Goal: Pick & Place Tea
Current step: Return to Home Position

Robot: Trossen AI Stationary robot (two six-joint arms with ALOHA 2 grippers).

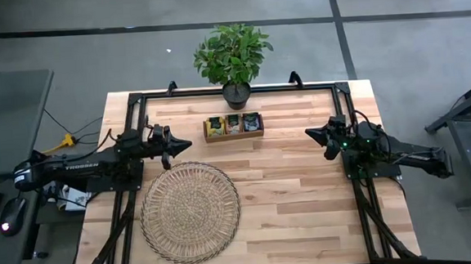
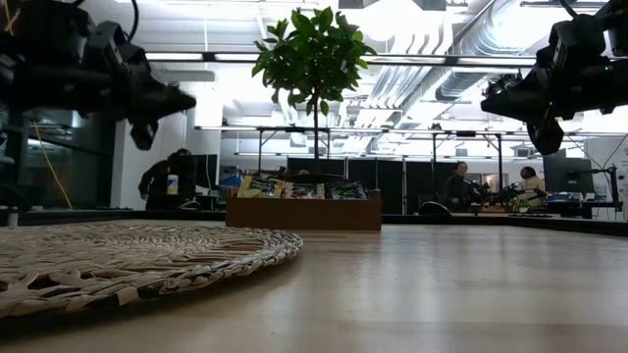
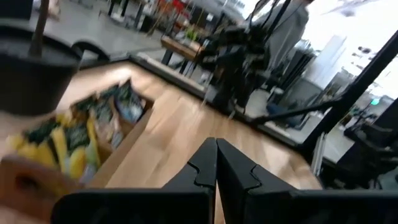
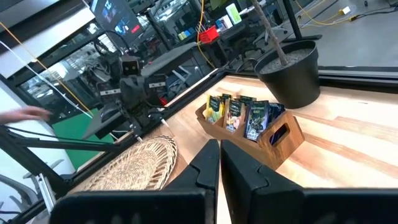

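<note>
Smooth wooden table [image 1: 304, 185], rough wicker mat [image 1: 190, 212] (matt), glossy tea sachets [image 4: 239, 115]

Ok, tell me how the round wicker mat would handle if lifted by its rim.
The wicker mat looks thin and openly woven, so probably light. Its edge lies wavy in the low view, so it would likely flex or sag when lifted by one side. Pushed, it should slide flat on the smooth table rather than tip.
</note>
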